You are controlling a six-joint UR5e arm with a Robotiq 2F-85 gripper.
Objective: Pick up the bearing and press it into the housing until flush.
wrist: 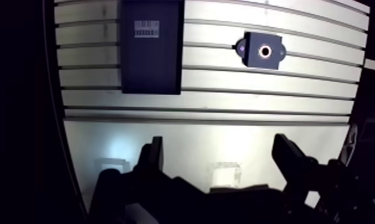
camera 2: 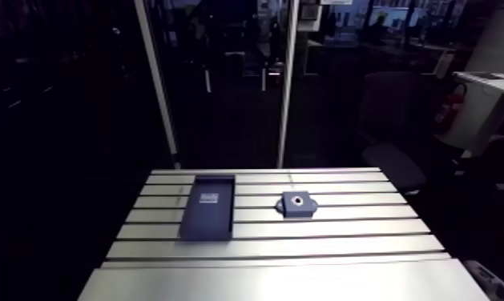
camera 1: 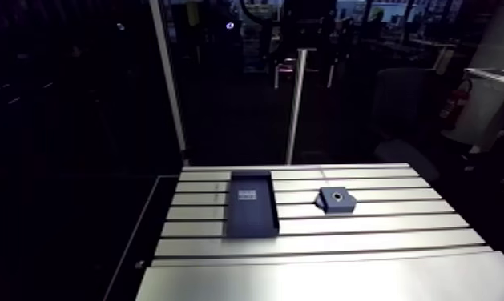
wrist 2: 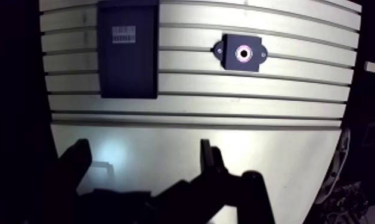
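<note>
Since I cannot pick out a loose bearing anywhere, the main risk is going for the wrong thing. The pale ring (wrist: 260,51) at the middle of the housing (wrist: 275,61) may be the bearing already seated, or only the rim of the bore. The dark tray (wrist: 151,71) with its white label (wrist: 146,28), lying well apart from the housing on the slotted table (wrist: 225,101), shows nothing inside that I can name. A descent made on a guess could close on air or nudge the housing, and I cannot tell whether the housing is fixed down. My gripper (wrist: 222,158) hangs high over the plain near strip of the table, well apart from both. Its fingers (wrist: 155,156) are spread wide, with nothing between them and nothing touched.
</note>
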